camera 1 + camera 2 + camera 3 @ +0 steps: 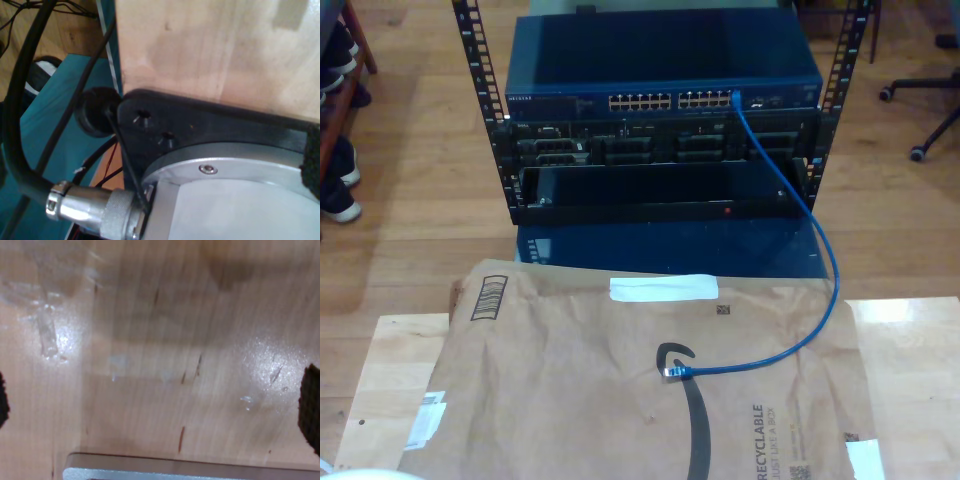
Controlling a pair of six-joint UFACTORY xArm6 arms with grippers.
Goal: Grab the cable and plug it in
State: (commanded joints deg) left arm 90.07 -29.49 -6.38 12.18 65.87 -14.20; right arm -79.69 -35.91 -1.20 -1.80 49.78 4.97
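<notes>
First wrist view: a thick black robot cable ran into a metal connector beside a black mounting plate set against the wooden bench. A dark pad of my first tool showed at the frame edge; the tool was open.

Second wrist view: bare scratched bench wood, with dark pads of my second tool at both frame edges, standing wide apart and gripping nothing.

Exterior view: the blue cable had one end plugged into the network switch in the rack, upper centre. Its free plug lay on flattened brown cardboard at lower centre.
</notes>
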